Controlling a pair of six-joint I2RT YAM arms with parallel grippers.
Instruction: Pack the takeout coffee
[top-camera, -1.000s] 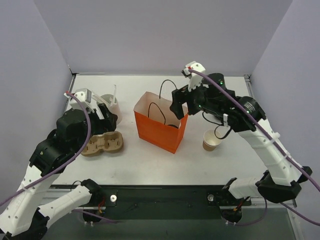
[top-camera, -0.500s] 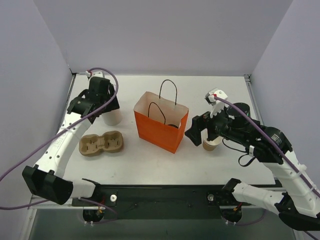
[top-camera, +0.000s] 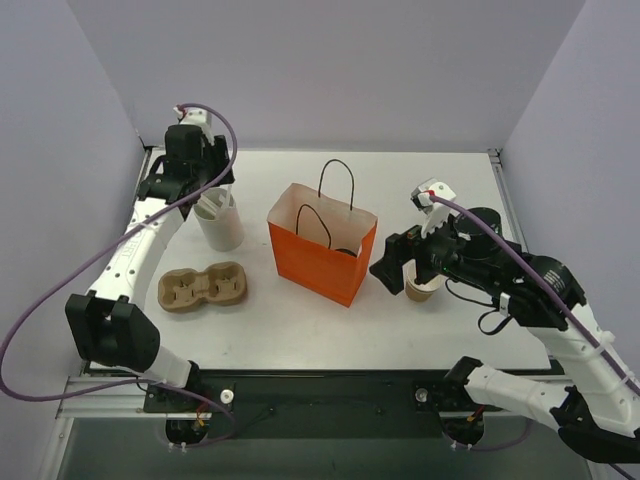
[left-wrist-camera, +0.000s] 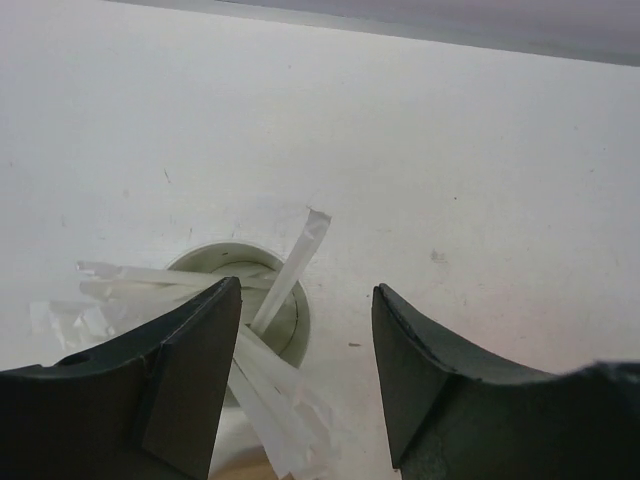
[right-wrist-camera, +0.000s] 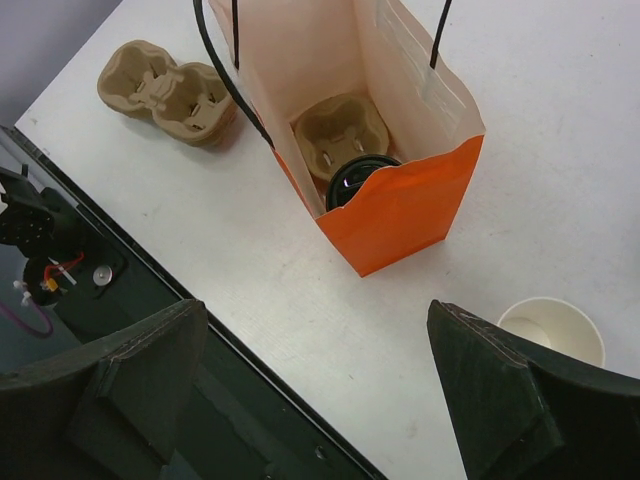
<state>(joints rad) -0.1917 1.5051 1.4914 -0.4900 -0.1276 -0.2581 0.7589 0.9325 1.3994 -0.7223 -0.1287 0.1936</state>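
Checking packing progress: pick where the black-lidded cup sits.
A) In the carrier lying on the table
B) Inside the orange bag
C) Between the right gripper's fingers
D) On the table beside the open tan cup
B: the right wrist view looks down into the orange bag and shows the black-lidded cup seated in the carrier at its bottom.

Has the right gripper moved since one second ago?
Yes. The right gripper moved from above the orange bag toward the near edge, now beside it, by the lidless cup.
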